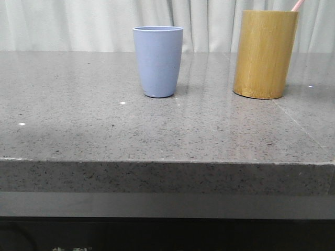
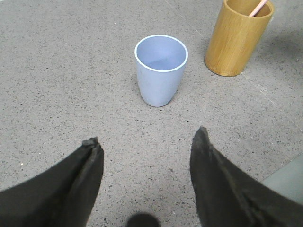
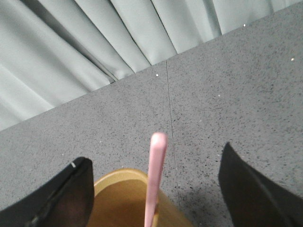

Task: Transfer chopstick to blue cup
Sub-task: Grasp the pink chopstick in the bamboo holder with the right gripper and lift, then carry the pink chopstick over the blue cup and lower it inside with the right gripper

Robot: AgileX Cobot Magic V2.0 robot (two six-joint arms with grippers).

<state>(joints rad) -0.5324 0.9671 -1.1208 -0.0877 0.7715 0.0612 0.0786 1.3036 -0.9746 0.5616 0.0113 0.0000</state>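
The blue cup (image 1: 157, 61) stands upright and empty near the middle of the grey stone table; it also shows from above in the left wrist view (image 2: 160, 70). To its right stands a taller bamboo cylinder (image 1: 265, 54), with the pale pink chopstick (image 1: 297, 5) leaning out of its top. In the left wrist view the bamboo cylinder (image 2: 238, 38) holds the chopstick (image 2: 258, 7) too. My left gripper (image 2: 147, 137) hangs open over bare table, short of the cup. My right gripper (image 3: 154, 161) is open above the bamboo cylinder (image 3: 120, 198), its fingers either side of the chopstick (image 3: 156, 170) without touching it.
The table's front edge (image 1: 167, 163) runs across the lower front view. A pale curtain (image 1: 78, 23) hangs behind the table. A thin seam (image 1: 298, 123) crosses the tabletop on the right.
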